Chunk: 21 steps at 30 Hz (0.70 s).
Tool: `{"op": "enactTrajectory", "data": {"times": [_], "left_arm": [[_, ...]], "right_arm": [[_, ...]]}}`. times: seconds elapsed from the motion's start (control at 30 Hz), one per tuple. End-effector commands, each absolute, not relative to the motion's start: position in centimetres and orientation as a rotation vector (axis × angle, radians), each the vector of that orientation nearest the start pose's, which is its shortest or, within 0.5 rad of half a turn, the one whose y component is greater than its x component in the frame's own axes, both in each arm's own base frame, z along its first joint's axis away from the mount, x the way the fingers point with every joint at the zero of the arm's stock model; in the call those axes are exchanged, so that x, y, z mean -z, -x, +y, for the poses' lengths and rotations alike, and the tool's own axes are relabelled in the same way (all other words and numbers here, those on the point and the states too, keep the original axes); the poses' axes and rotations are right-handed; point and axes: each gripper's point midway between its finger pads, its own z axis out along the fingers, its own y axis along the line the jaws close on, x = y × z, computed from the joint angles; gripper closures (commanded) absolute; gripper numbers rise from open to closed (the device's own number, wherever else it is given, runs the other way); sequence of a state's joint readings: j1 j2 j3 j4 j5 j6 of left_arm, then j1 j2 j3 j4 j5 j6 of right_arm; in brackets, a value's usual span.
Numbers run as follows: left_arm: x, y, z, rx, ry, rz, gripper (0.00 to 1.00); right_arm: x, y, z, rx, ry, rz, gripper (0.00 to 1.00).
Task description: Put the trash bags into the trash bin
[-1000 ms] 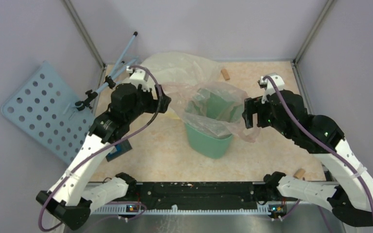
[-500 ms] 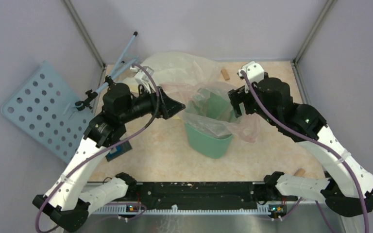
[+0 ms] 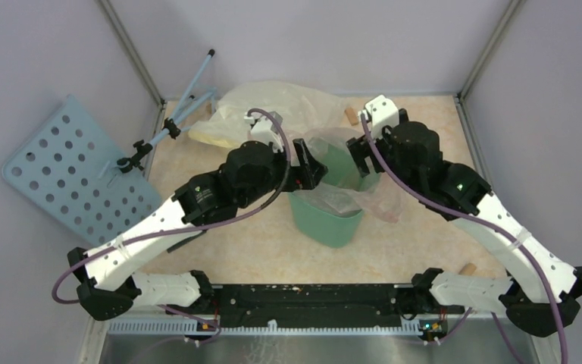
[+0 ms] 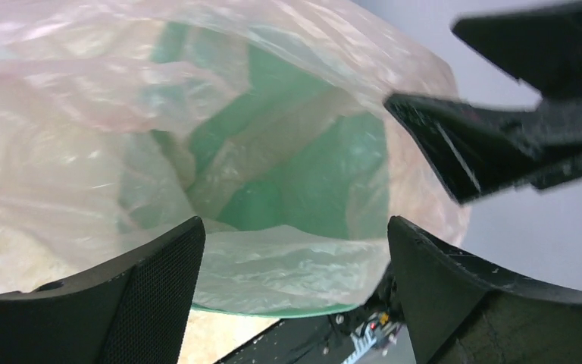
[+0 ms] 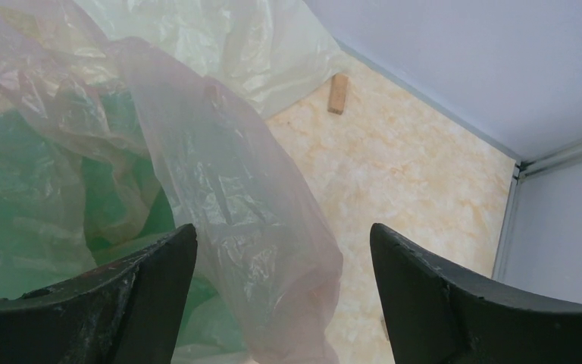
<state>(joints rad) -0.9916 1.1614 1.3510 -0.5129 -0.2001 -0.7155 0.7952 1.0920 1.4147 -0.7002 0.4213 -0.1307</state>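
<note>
The left fingers (image 4: 121, 303) and right fingers (image 5: 114, 303), spread apart and clamping nothing, are hovering over the mouth of the trash bin (image 3: 332, 226), both arms having swung in from either side. Beneath them the pink trash bag (image 4: 288, 262) is settling inside the bin, one flap still trailing over the right rim toward the surface (image 3: 258, 250). Tucking that flap and putting in the large whitish bag behind the bin are looking like the remaining work.

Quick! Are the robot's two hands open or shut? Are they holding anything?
Left gripper: open, holding nothing, at the mouth of the bin.
Right gripper: open, holding nothing, with the pink bag in front of it.
</note>
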Motion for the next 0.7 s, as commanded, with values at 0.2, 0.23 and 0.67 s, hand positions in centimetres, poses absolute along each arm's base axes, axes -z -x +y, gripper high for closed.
{"op": "enactTrajectory", "data": {"times": [0.2,0.23,0.67], "left_arm": [[-33.7,-23.1,-27.3,0.611,0.372,2.166,0.03],[-33.2,-23.1,-27.2,0.592,0.383,2.181,0.02],[-30.5,-22.9,-24.8,0.512,0.483,2.227,0.11]], "right_arm": [[-36.2,-27.6,18.9,-0.106,0.695,1.688,0.17],[-36.1,-27.7,19.1,-0.109,0.697,1.683,0.17],[-35.2,-28.4,18.5,-0.046,0.680,1.671,0.26]]}}
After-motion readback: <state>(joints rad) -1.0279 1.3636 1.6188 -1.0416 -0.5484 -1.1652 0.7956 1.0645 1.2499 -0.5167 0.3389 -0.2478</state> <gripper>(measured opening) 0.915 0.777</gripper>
